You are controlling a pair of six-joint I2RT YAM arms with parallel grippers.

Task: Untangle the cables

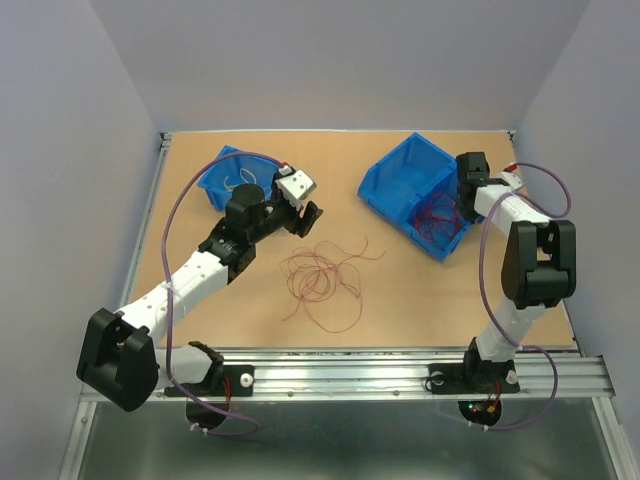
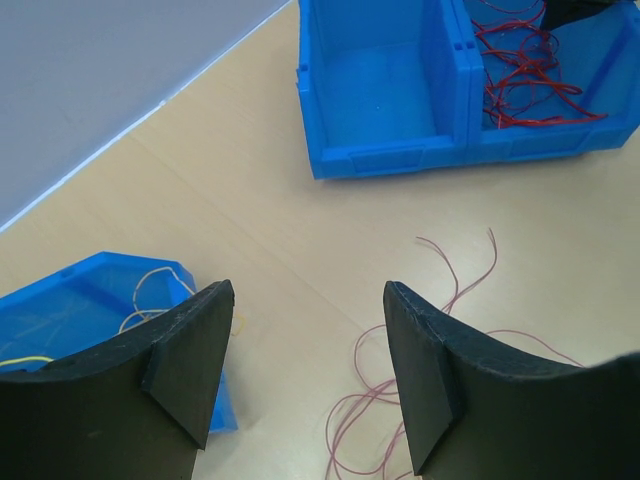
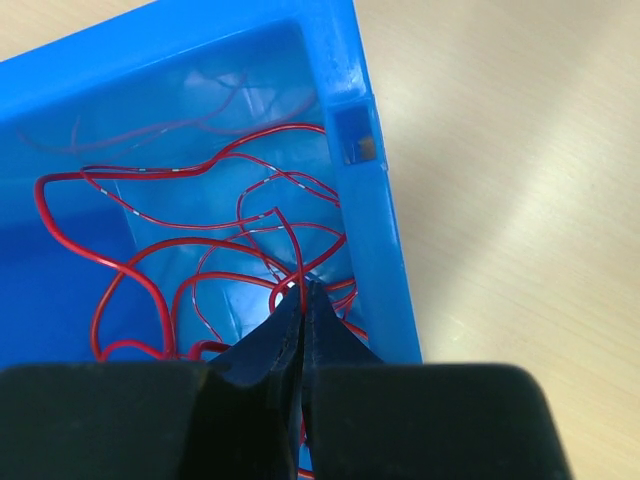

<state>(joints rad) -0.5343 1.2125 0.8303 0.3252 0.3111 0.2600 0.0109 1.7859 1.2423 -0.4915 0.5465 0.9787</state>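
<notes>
**A:** How much of the untangling is judged to be done?

**B:** Part of it, no more. Red cables (image 3: 180, 260) are seen lying in one compartment of the large blue bin (image 3: 372, 230). A few yellow cables (image 2: 150, 290) are seen in the small blue bin (image 2: 70, 285).

**A:** And what is yet to be done?

**B:** A loose tangle (image 1: 322, 278) of dark red loops is spread on the table (image 1: 420, 300) between the two bins. A good share of the work is judged undone.

**A:** How are the grippers set?

**B:** The left gripper (image 2: 305, 300) is held wide open above the table, just beside the small bin, and nothing is gripped. The edge of the tangle is seen below it. The right gripper (image 3: 303, 292) is pressed shut down among the red cables. Whether a strand is pinched cannot be told.
</notes>
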